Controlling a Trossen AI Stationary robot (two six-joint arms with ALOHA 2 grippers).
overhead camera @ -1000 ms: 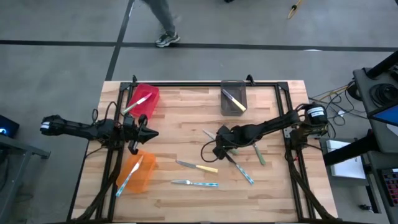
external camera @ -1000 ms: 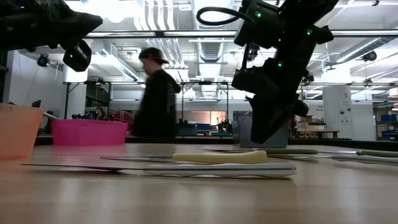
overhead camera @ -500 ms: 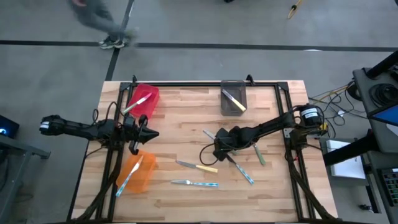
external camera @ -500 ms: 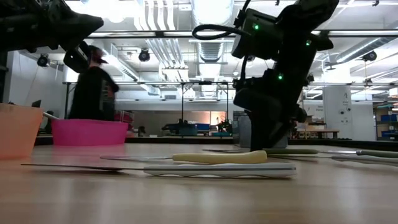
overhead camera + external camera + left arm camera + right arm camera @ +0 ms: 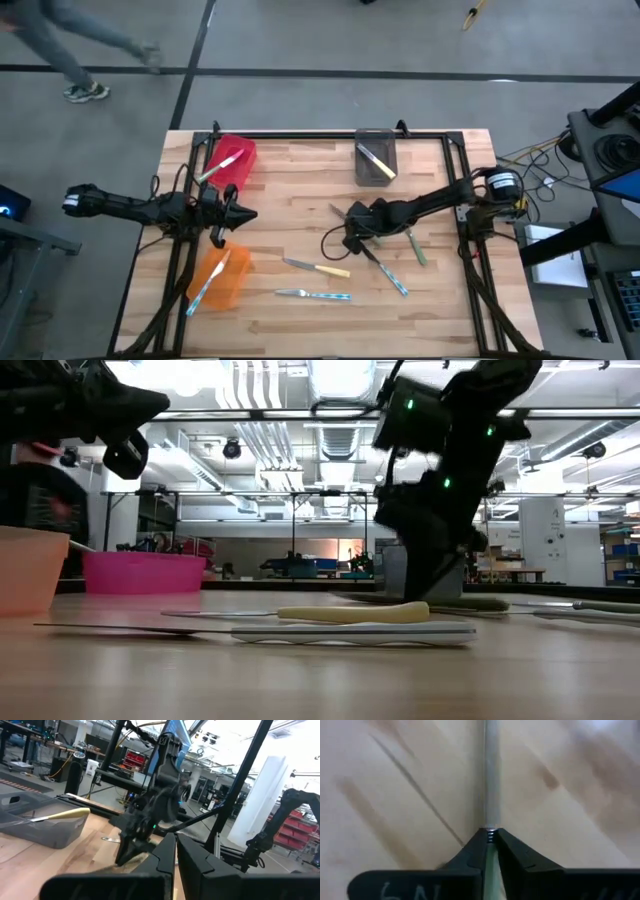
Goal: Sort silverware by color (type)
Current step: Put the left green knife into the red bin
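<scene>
The right gripper (image 5: 490, 851) is seen in its wrist view with both fingers (image 5: 472, 852) pinched together on a knife (image 5: 491, 780): the silver blade runs straight up the frame from the fingertips, and a pale green handle shows just below them between the fingers. The wooden table (image 5: 395, 780) lies directly beneath. In the high view this gripper (image 5: 350, 238) sits just right of the frame's centre, its blade (image 5: 335, 212) poking out toward the upper left.

Beside it, a blue-handled knife (image 5: 390, 275) lies diagonally at lower right of the gripper, and a green-handled knife (image 5: 415, 247) lies farther right. A yellow-handled knife (image 5: 318, 267) and a light-blue-handled knife (image 5: 315, 295) are laid lower in the frame, near the centre. In the low view these two are seen nearest the camera, the yellow one (image 5: 350, 614) behind the light-blue one (image 5: 350, 632).

The left gripper (image 5: 240, 214) is held at centre left of the high view with its fingers clenched on nothing, between the red bin (image 5: 228, 162) above and the orange bin (image 5: 218, 277) below. Each bin holds cutlery, and a yellow-handled knife rests in the grey bin (image 5: 375, 158) at upper centre.

A person (image 5: 60, 45) is caught on the floor at the upper left corner.
</scene>
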